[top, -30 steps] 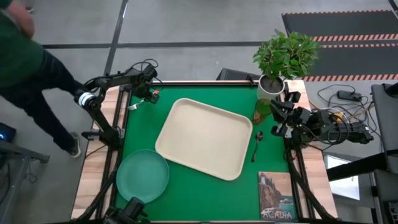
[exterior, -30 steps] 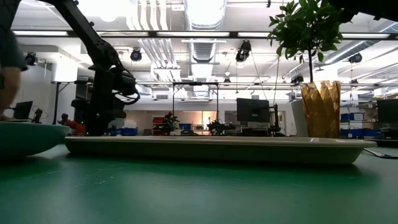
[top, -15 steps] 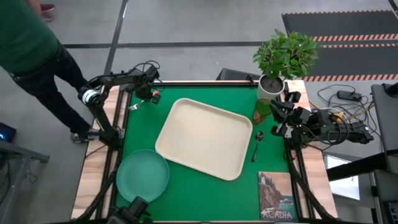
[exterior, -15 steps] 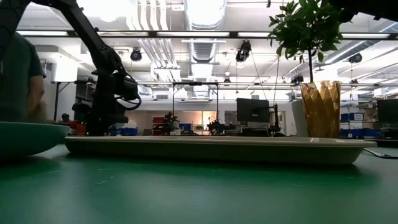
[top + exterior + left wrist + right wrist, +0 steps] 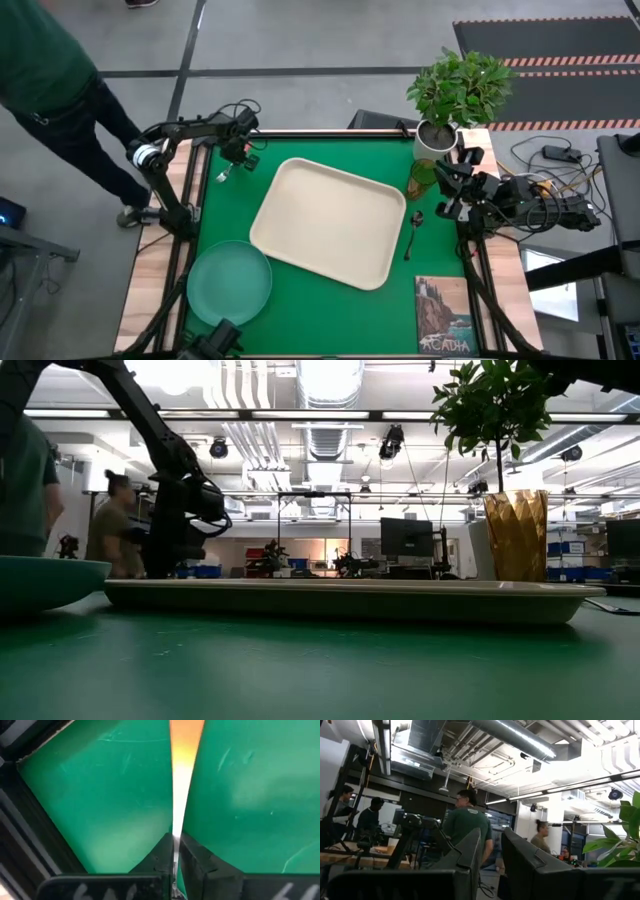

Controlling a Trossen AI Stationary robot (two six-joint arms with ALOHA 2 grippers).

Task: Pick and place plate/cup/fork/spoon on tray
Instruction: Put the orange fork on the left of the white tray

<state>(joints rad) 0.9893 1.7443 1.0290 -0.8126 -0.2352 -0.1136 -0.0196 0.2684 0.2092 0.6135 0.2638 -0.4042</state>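
Observation:
The fork (image 5: 183, 765) lies at the mat's far left; its orange handle runs away from my left gripper (image 5: 175, 851), which is shut on it. In the high view its silver end (image 5: 221, 174) shows beside that gripper (image 5: 241, 154). The cream tray (image 5: 328, 221) lies mid-table and the teal plate (image 5: 229, 282) rests flat near its left corner. The cup (image 5: 422, 178) stands upright and the dark spoon (image 5: 413, 232) lies flat, both right of the tray. My right gripper (image 5: 491, 865) waits open by the cup, holding nothing. My left gripper pinches the fork's narrow pale part (image 5: 175, 827), just short of the orange handle, between its two fingers. The fingers come from above and point down, across the fork's width. Whether the fork rests on the mat or is lifted, I cannot tell.
A potted plant (image 5: 455, 95) stands at the far right corner behind the cup. A picture book (image 5: 445, 316) lies at the near right. A person (image 5: 50, 90) stands beyond the table's left edge. Bare green mat (image 5: 330, 320) lies in front of the tray.
My left gripper has taken hold of the fork at the mat's far left. The fork's silver end has shifted a little toward the tray. The person beside the table's left edge has walked on.

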